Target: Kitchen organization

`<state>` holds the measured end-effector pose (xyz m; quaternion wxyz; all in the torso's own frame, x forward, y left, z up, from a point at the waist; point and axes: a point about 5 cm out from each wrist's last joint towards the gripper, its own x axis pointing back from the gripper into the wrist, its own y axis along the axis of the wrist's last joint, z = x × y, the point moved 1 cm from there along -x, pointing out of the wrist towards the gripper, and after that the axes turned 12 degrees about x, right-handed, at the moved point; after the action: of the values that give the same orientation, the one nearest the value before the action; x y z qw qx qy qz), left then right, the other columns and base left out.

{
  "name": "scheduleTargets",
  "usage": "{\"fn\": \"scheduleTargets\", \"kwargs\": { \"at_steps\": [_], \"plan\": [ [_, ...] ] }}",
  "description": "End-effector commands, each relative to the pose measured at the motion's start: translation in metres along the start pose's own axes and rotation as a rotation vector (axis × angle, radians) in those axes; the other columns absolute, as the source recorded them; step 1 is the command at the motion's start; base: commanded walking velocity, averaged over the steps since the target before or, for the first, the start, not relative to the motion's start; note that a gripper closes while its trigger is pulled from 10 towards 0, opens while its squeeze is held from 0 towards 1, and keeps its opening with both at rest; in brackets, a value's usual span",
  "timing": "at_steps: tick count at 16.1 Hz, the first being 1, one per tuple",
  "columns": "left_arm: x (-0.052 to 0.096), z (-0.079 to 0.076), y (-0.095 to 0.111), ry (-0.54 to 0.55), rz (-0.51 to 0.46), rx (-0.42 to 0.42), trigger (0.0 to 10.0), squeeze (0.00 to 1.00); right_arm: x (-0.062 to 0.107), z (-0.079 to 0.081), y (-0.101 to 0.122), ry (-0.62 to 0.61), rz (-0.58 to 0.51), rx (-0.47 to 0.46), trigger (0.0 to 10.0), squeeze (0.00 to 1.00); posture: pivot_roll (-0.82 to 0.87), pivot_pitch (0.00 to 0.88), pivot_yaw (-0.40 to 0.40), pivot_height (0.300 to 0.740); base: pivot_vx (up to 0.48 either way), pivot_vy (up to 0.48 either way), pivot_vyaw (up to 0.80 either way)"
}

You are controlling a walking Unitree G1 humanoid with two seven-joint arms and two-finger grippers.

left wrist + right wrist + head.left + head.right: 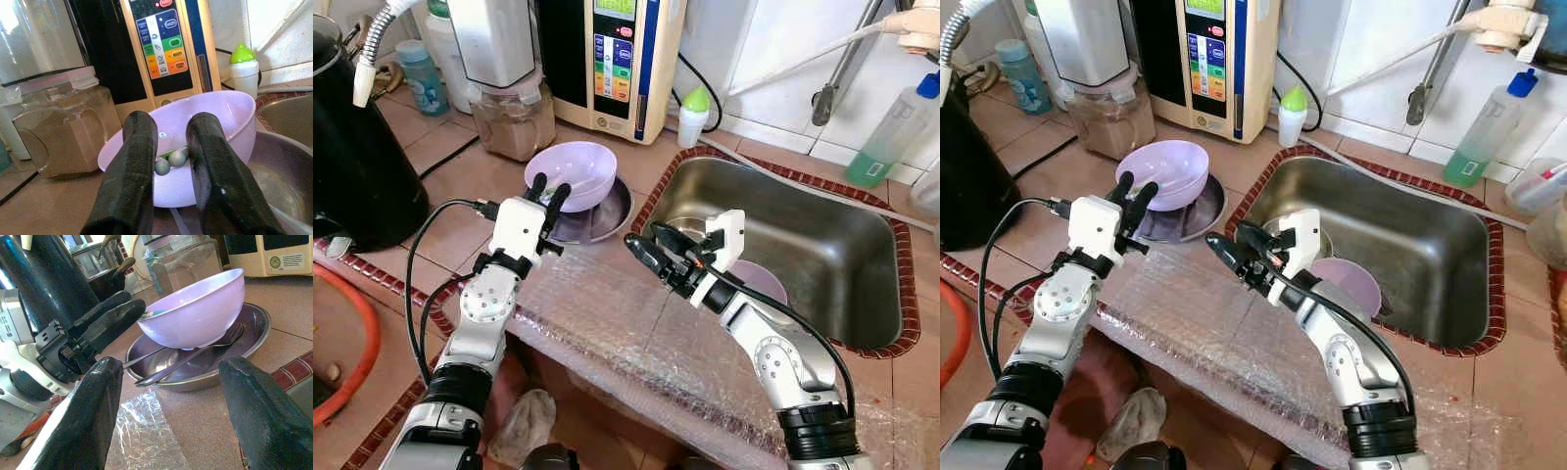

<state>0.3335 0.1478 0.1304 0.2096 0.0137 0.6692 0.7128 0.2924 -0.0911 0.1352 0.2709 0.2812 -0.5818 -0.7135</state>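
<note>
A lilac bowl (582,166) sits in a shallow metal plate (612,217) on the tiled counter. A fork (215,345) and a second utensil handle lie in the plate under the bowl. My left gripper (550,186) is at the bowl's near rim, open by a narrow gap, with the bowl just beyond its fingertips (142,127). My right gripper (646,237) hovers wide open above the counter at the sink's left edge and points toward the plate. Another lilac dish (762,279) lies in the steel sink (862,245).
Bubble wrap (607,313) covers the counter's front edge below both arms. Behind the bowl stand a jar of brown powder (514,122), a water machine (612,59) and a small green-capped bottle (693,113). A black pot (352,166) is at left, a green bottle (891,127) at far right.
</note>
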Motion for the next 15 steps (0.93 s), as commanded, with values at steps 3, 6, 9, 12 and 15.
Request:
{"fn": "scheduleTargets", "kwargs": {
  "at_steps": [3, 6, 9, 12, 15],
  "plan": [
    [-0.006, -0.001, 0.004, -0.026, -0.012, 0.001, 0.0, 0.00, 0.000, 0.001, 0.004, -0.002, -0.013, 0.013, 10.0, 0.00, -0.04, 0.023, 0.026, 0.740, 0.000, 0.000, 0.00],
    [-0.008, -0.001, 0.006, -0.029, -0.018, 0.001, 0.0, 0.00, 0.000, 0.000, 0.004, -0.008, -0.015, 0.016, 10.0, 0.00, -0.04, 0.021, 0.030, 0.740, 0.000, 0.000, 0.00],
    [-0.015, -0.007, 0.036, -0.099, -0.121, -0.022, 0.0, 0.00, 0.001, -0.005, 0.006, -0.042, -0.026, 0.032, 10.0, 0.00, -0.04, 0.014, 0.037, 0.740, 0.000, 0.000, 0.00],
    [-0.016, -0.004, 0.058, -0.142, -0.174, -0.057, 0.0, 0.00, 0.002, -0.011, 0.006, -0.072, -0.021, 0.070, 10.0, 0.00, -0.03, 0.010, 0.038, 0.740, 0.000, 0.000, 0.00],
    [-0.018, -0.008, 0.085, -0.279, -0.192, -0.108, 0.0, 0.00, -0.001, -0.022, 0.011, -0.142, -0.037, 0.154, 10.0, 0.00, -0.01, 0.001, 0.029, 0.740, 0.000, 0.000, 0.00]
  ]
}}
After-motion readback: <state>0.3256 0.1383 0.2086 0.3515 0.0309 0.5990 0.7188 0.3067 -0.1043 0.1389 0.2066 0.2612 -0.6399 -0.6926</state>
